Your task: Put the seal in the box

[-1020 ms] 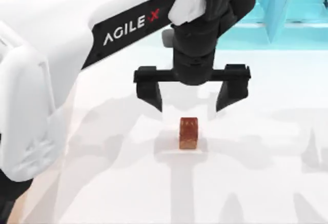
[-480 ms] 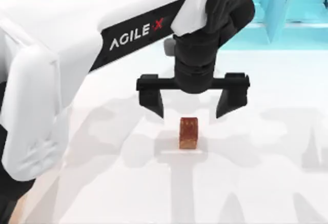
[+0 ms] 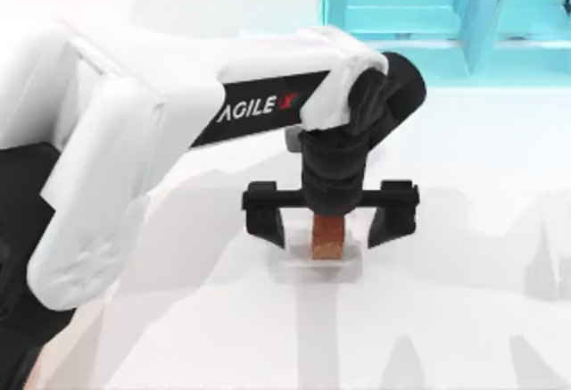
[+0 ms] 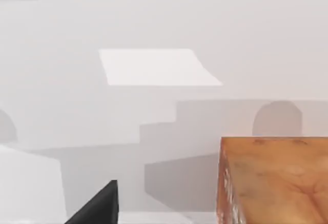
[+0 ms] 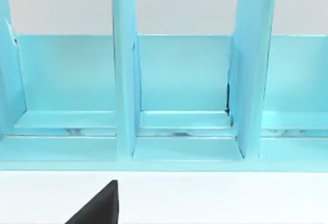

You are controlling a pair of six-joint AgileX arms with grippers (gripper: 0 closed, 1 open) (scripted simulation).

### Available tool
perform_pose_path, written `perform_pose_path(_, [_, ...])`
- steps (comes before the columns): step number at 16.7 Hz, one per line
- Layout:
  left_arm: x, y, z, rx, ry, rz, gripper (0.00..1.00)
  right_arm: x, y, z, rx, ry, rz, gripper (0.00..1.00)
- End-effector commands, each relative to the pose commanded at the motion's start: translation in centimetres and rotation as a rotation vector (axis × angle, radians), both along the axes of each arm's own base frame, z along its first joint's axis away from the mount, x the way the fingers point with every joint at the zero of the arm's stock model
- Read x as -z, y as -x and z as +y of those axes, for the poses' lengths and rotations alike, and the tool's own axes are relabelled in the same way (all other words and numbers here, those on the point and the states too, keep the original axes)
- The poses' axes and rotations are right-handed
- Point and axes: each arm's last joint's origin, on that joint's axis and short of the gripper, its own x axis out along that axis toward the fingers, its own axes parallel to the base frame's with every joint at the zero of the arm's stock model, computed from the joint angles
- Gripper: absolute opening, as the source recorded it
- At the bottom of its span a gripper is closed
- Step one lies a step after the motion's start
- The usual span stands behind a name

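The seal (image 3: 327, 240), a small reddish-brown block, stands upright on the white table near the middle of the top view. My left gripper (image 3: 330, 229) is low over it and open, with one black finger (image 3: 266, 220) to its left and the other to its right, both apart from the block. In the left wrist view the seal (image 4: 274, 180) is close up, with a black fingertip (image 4: 100, 208) beside it. The box is at the back right of the table. My right gripper (image 5: 97, 208) faces the turquoise box.
The turquoise box with upright dividers stands at the back right of the table; its compartments (image 5: 182, 80) face the right wrist camera. White table surface (image 3: 464, 319) lies around the seal.
My left gripper has come down and a little toward the front, from hanging behind the seal to straddling it. The seal has not moved.
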Motion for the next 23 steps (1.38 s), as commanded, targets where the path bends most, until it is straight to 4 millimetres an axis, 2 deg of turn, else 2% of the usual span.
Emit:
perform_pose_path(3, [0.00, 0.00, 0.00, 0.000, 0.000, 0.000, 1.00, 0.00, 0.00, 0.00, 0.000, 0.000, 0.000, 1.00])
perform_pose_path(16, [0.00, 0.00, 0.00, 0.000, 0.000, 0.000, 0.02, 0.00, 0.00, 0.00, 0.000, 0.000, 0.000, 1.00])
perform_pose_path(23, [0.00, 0.00, 0.00, 0.000, 0.000, 0.000, 0.00, 0.00, 0.00, 0.00, 0.000, 0.000, 0.000, 1.00])
